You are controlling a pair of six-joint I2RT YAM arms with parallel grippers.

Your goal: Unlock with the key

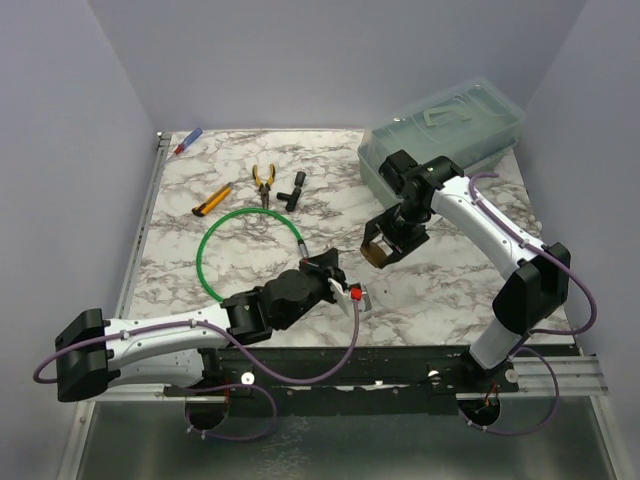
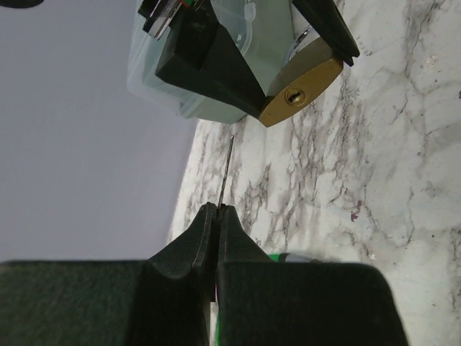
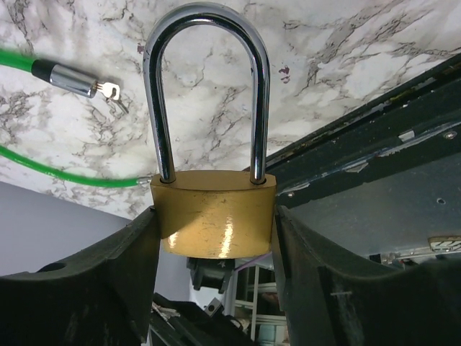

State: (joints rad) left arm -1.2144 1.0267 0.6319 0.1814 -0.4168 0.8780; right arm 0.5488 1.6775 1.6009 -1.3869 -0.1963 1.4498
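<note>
Right wrist view: the right gripper (image 3: 215, 234) clamps the brass body of the padlock (image 3: 215, 209), shackle (image 3: 205, 29) closed. A key (image 3: 108, 91) sits in the metal-capped end of the green cord (image 3: 14, 59), apart from the padlock. The left gripper (image 2: 217, 210) is pinched tight on the padlock's thin metal key (image 2: 226, 169) aimed at the keyhole (image 2: 293, 95), a gap between them. Bare marble surrounds both; a clear box (image 1: 450, 130) sits by the far edge.

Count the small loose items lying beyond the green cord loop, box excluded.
4: a pen in the far left corner, a yellow knife, pliers beside it, and a black L-shaped tool right of those. More may hide behind the arms.
</note>
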